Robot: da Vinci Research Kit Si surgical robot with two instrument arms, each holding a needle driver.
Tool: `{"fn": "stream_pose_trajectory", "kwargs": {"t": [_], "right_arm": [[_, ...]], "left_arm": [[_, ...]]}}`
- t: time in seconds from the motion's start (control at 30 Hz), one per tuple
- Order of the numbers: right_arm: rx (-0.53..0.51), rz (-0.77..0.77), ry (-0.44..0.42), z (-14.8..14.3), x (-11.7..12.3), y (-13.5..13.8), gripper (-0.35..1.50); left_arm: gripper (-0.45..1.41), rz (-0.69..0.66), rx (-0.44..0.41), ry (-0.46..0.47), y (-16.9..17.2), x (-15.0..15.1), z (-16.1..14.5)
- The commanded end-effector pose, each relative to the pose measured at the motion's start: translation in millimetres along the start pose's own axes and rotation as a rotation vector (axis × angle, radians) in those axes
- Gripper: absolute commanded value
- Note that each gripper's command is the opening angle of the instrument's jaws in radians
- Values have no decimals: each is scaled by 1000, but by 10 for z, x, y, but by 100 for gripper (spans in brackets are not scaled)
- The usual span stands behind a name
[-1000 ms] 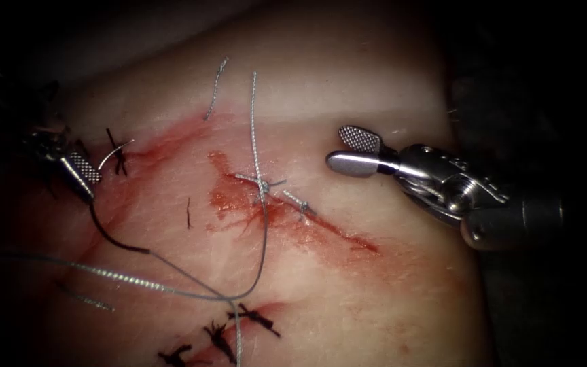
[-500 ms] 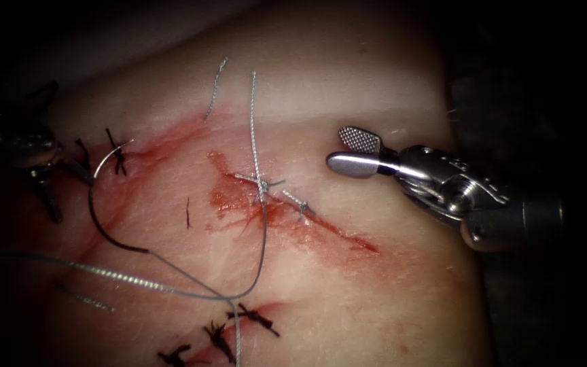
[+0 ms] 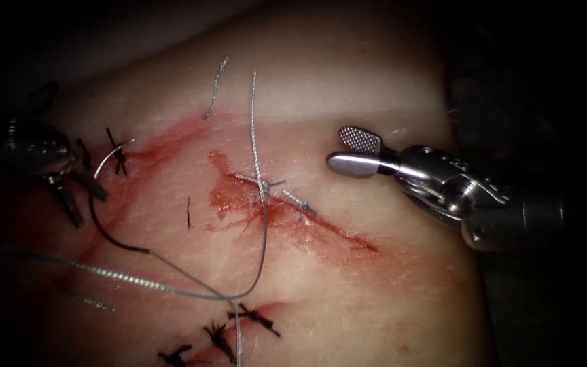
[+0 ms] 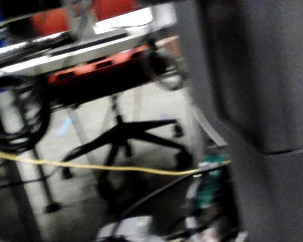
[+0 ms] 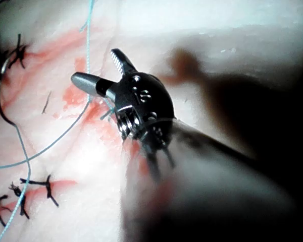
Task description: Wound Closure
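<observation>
Now left claw (image 3: 79, 197) has let go of needle (image 3: 110, 158), spread; right claw (image 3: 348, 151) spread, empty.

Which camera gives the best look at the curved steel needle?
The endoscope view: the curved steel needle lies free left of the cut, beside the left tool. In the right wrist view it is whole, but near the left edge.

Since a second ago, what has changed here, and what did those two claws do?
The left claw let go of the needle, opened and shifted a little to the right and down; it now holds nothing. The needle lies where it was, on the tissue left of the cut. The right claw stayed open and empty, right of the cut. The thread has not moved.
</observation>
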Motion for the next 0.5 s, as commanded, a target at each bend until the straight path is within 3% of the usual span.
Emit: {"fn": "stream_pose_trajectory", "kwargs": {"t": [0.03,0.13,0.5], "right_arm": [[2,0,0,8,-4,-1,142],[2,0,0,8,-4,-2,142],[2,-4,0,8,-3,-2,142]], "left_arm": [[42,60,-4,-14,-9,1,9],[41,163,-2,-57,-17,-1,13],[42,233,-72,-120,-17,-16,36]]}}
